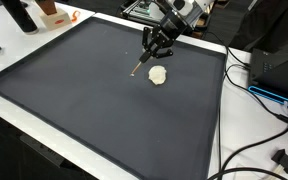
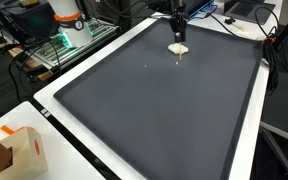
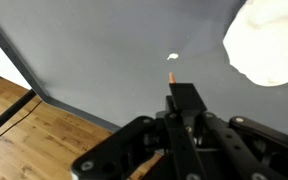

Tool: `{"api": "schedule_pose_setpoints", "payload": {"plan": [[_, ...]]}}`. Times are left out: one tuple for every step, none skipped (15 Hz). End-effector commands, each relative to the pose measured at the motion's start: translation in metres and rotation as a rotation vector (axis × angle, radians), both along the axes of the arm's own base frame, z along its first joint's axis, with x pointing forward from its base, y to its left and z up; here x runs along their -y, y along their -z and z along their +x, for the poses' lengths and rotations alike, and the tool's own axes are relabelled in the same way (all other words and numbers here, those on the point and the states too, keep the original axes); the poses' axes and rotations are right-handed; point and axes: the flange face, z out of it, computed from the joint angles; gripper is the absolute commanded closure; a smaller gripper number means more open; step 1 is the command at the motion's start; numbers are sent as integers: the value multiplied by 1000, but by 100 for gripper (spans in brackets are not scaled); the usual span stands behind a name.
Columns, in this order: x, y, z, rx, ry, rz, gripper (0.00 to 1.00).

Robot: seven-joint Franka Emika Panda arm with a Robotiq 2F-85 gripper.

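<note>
Dark mat (image 1: pixel 79 100), stick (image 1: pixel 138 67) aslant, tip down

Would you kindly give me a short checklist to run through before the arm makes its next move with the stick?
1. Fingers shut on the stick: ok.
2. Stick tip apart from the white lump: ok.
3. Tip touching the dark mat: cannot tell.
4. Mat just ahead of the tip free of bits: not ok, a small white speck lies there.
</note>
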Motion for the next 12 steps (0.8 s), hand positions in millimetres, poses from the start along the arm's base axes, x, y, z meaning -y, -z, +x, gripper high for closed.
{"api": "schedule_pose_setpoints", "payload": {"plan": [[3,1,5,-9,-57,15,97],[3,-1,6,-15,-69,23,97],[4,-2,7,-20,-80,32,97],[5,-4,8,-24,-92,38,97],[5,-6,8,-27,-103,45,97],[6,-8,9,-30,-115,51,97],[6,-10,10,-31,-124,54,97],[7,-13,10,-35,-134,61,97],[8,-15,11,-37,-144,64,97],[8,-17,11,-41,-152,68,97],[9,-19,11,-46,-161,71,97],[10,-21,11,-51,-169,75,97]]}}
